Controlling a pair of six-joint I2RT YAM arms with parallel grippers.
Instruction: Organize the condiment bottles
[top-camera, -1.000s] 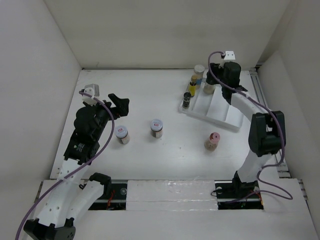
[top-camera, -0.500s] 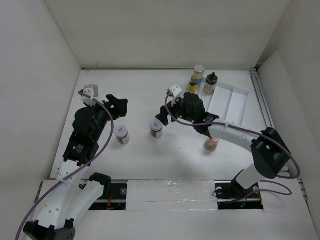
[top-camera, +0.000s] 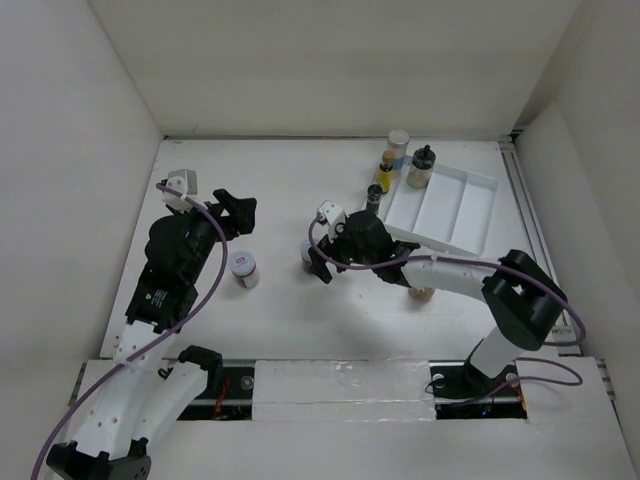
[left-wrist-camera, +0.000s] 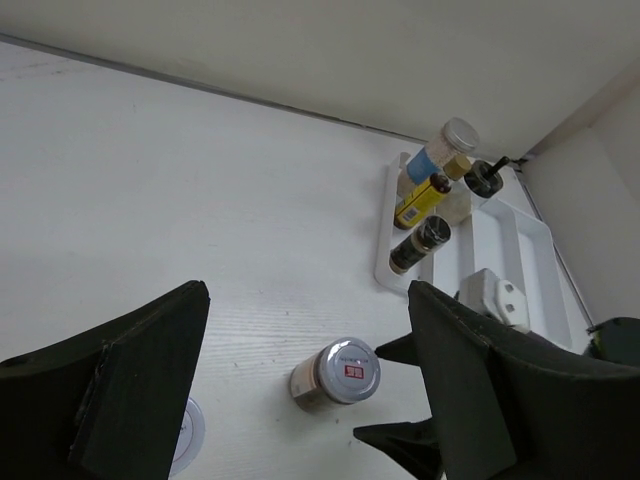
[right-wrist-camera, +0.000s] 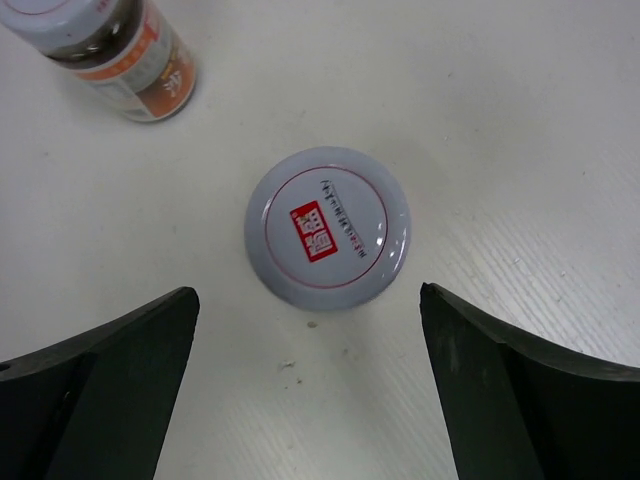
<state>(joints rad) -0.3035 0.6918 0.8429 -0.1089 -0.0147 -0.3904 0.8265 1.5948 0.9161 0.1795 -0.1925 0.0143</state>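
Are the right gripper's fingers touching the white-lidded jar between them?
Apart. Right wrist view shows bare table between the white-lidded jar and the right gripper's fingers, both sides.

Bright, even overhead light on the white counter (top-camera: 300, 300), soft shadows, faint lid glare, sharp focus throughout.

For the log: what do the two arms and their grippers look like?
Each side has white links, black joint housings and a purple cable. The left gripper and right gripper have black wedge-shaped fingers. A small white camera block sits at each wrist.
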